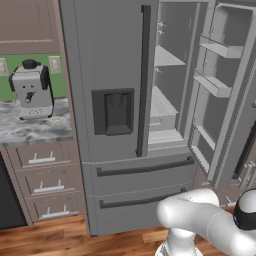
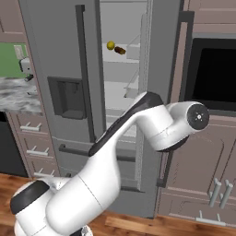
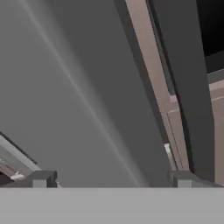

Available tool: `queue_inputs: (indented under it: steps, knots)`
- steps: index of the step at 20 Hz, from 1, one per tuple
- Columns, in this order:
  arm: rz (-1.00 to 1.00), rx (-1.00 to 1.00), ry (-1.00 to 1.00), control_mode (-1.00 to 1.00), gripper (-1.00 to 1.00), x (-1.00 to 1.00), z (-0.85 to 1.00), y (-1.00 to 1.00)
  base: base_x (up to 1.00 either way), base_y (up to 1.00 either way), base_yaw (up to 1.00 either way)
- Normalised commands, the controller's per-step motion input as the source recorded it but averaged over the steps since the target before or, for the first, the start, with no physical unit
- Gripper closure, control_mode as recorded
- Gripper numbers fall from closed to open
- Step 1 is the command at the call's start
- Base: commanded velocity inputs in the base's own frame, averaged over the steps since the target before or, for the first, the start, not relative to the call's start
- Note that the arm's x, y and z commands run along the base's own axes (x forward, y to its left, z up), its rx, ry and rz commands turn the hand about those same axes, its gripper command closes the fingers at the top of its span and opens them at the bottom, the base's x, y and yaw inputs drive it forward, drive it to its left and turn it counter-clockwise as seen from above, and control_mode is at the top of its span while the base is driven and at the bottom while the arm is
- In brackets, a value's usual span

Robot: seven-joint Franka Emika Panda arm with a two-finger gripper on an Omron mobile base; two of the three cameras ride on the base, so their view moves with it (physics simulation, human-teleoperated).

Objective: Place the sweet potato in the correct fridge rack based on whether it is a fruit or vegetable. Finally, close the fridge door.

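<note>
Reddish-brown stubby sweet potato [image 2: 120, 50] lies beside a round yellow fruit [image 2: 110, 45] on the pale-grey fridge rack [image 2: 120, 56]; my gripper [image 3: 109, 179] looks spread, holding nothing, facing the open grey door [image 3: 74, 100]

A tall grey fridge [image 1: 115, 115] stands in the middle with its right door [image 1: 227, 95] swung open to the right. Inside, on an upper pale-grey fridge rack [image 2: 120, 57], the small reddish-brown sweet potato [image 2: 120, 50] lies just right of a round yellow fruit [image 2: 110, 45], the two touching or nearly so. Left of the fridge, a marbled stone counter [image 1: 35, 127] carries a silver coffee machine [image 1: 31, 90], with brown drawers [image 1: 42, 180] below it. Right of the fridge sits a dark wall oven [image 2: 214, 73] above brown cabinets [image 2: 203, 179]. The tool [image 3: 109, 179], near the open door's outer face, has its fingertips [image 3: 41, 178] set apart.
</note>
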Motion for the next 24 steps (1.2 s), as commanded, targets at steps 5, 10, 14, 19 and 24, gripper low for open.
queue_inputs:
  steps: [5,10,14,19,24]
  knots:
    - [0.0,0.11,0.0,-1.0,-1.0,0.02,0.02,-0.8,0.0,0.0,0.0]
    - [-0.02,0.05,0.0,-1.0,-1.0,-0.02,0.01,-0.84,0.0,0.0,0.0]
    - [-0.01,0.01,0.0,-1.0,-1.0,-0.23,0.0,-0.29,0.0,0.0,0.0]
    - [0.01,0.0,0.0,-1.0,-1.0,-0.1,-0.04,0.0,0.0,0.0,0.0]
    - [0.0,-0.01,0.0,-1.0,-1.0,0.17,-0.32,0.04,0.0,0.0,0.0]
